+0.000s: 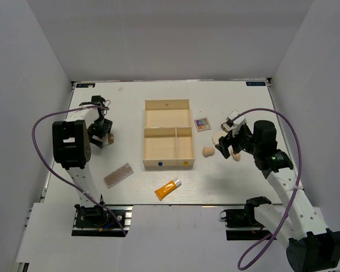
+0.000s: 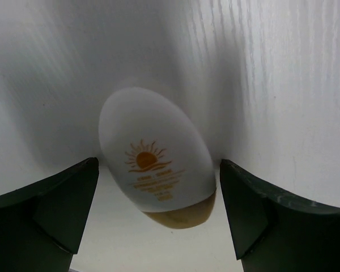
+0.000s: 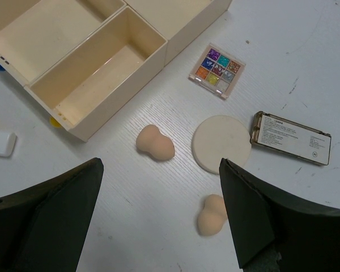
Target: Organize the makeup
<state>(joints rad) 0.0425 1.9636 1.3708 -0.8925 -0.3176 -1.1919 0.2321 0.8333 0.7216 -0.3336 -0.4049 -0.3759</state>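
Left gripper (image 2: 157, 187), jaws spread wide, flanks a white egg-shaped bottle (image 2: 153, 141), untouched; right gripper (image 3: 160, 181), equally spread, empty, above 2 peach sponges (image 3: 154, 143).

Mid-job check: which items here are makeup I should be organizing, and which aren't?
Makeup: orange tube, speckled palette, multicolour palette, dark case, peach sponges, cream pad, white sun-logo bottle.
Not makeup: wooden tray, table.
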